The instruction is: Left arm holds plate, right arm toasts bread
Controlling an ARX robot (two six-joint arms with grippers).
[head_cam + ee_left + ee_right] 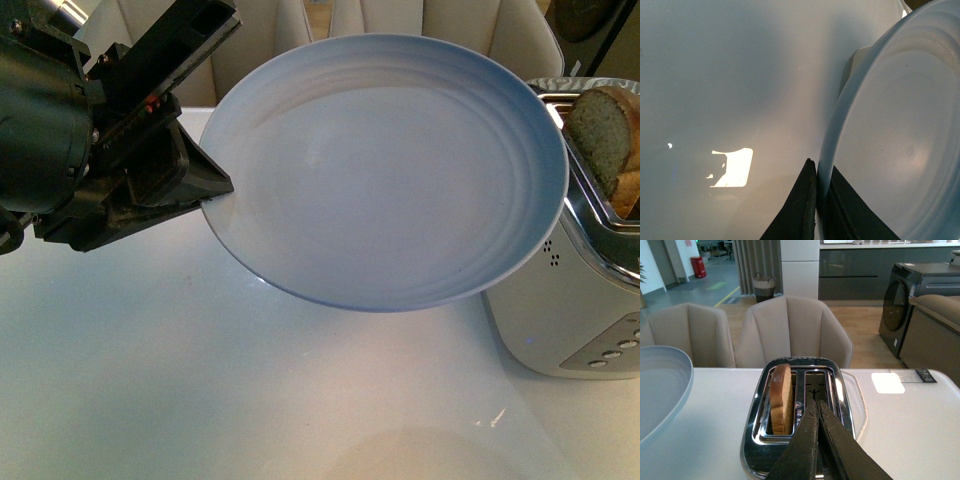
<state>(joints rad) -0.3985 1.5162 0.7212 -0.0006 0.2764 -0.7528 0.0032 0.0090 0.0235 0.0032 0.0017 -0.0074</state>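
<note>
The pale blue plate (390, 170) hangs above the white table, empty, its right rim next to the toaster. My left gripper (205, 185) is shut on the plate's left rim; the left wrist view shows both black fingers pinching the rim (821, 185). The bread (602, 138) stands upright in the toaster's slot, its rounded top sticking out. In the right wrist view the bread (781, 399) sits in the left slot of the chrome toaster (800, 415); the other slot is empty. My right gripper (817, 405) is shut and empty, just above the toaster's near end.
The toaster (570, 300) stands at the table's right, with buttons on its front face. Beige chairs (792, 330) stand behind the table's far edge. The plate's edge (665, 390) shows to the left of the toaster in the right wrist view.
</note>
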